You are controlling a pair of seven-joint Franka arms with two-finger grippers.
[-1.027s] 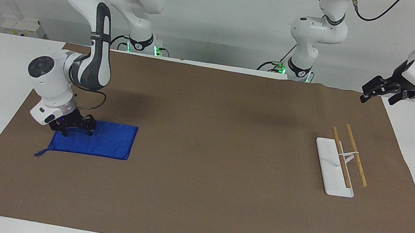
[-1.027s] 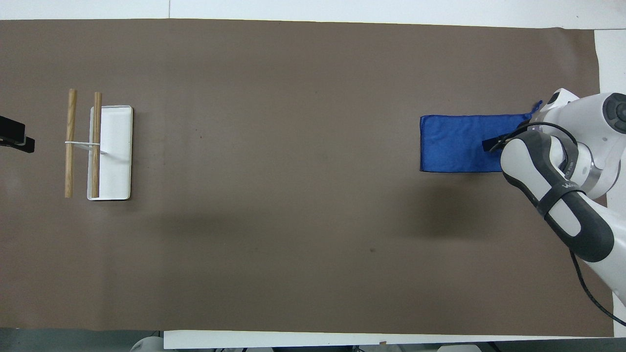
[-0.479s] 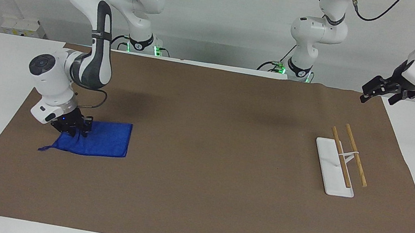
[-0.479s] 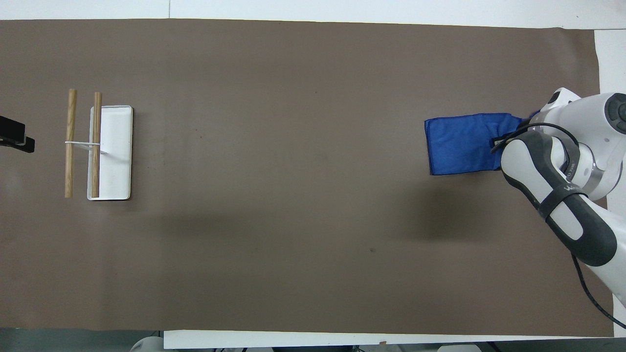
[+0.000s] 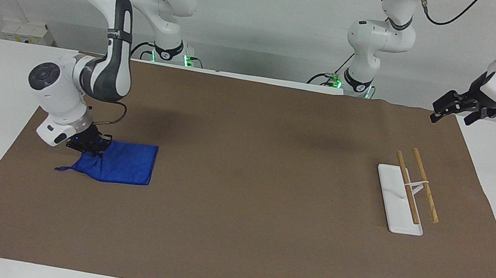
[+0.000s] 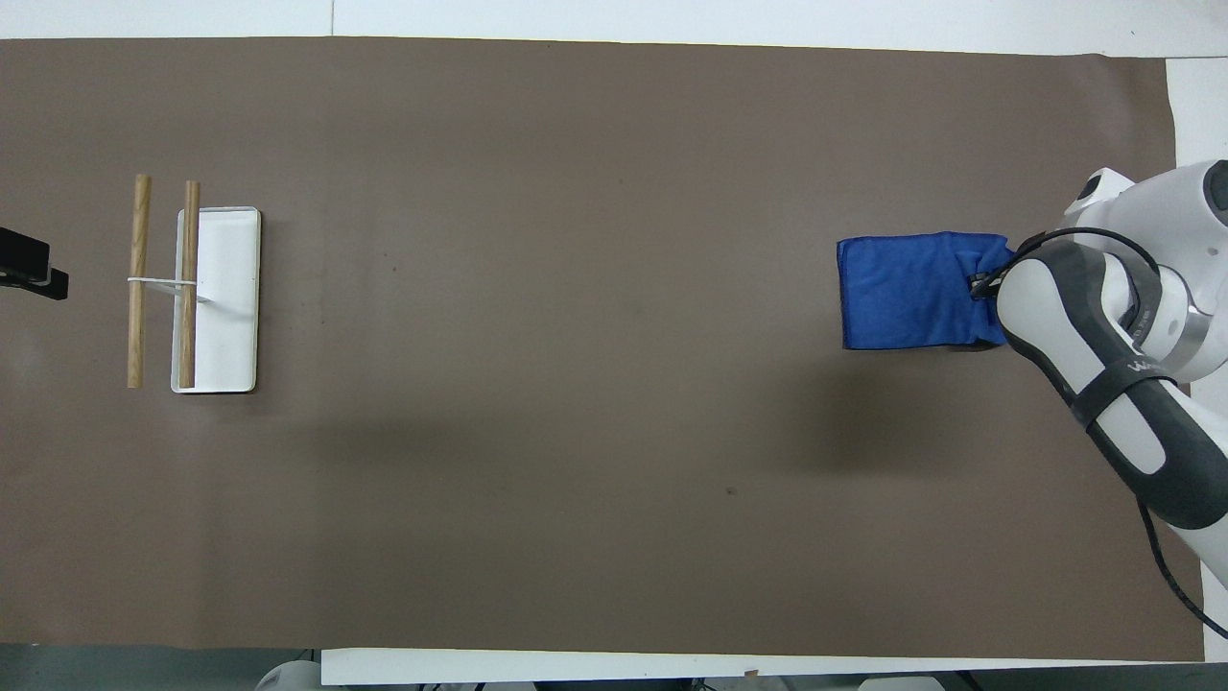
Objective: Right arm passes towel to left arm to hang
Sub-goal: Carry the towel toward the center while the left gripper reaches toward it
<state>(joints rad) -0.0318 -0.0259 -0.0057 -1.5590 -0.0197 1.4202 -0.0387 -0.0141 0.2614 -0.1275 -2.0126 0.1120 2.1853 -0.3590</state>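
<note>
The royal-blue towel (image 5: pixel 121 167) lies on the brown mat at the right arm's end of the table. Its end under the gripper is bunched and lifted, and its thin loop (image 5: pixel 61 169) trails off that end. My right gripper (image 5: pixel 88 146) is shut on that bunched end, low over the mat. In the overhead view the towel (image 6: pixel 902 293) shows, but the right arm covers most of the gripper (image 6: pixel 980 283). My left gripper (image 5: pixel 444 109) waits in the air over the mat's corner at the left arm's end, and just shows in the overhead view (image 6: pixel 29 269).
A white rack base (image 5: pixel 391 191) with two wooden rods (image 5: pixel 426 184) stands at the left arm's end of the mat; it also shows in the overhead view (image 6: pixel 225 297). The brown mat (image 5: pixel 253 169) covers most of the table.
My right gripper has closed on the towel's end and lifted it, dragging and bunching the towel toward the robots. The towel looks shorter now. The left arm has not moved.
</note>
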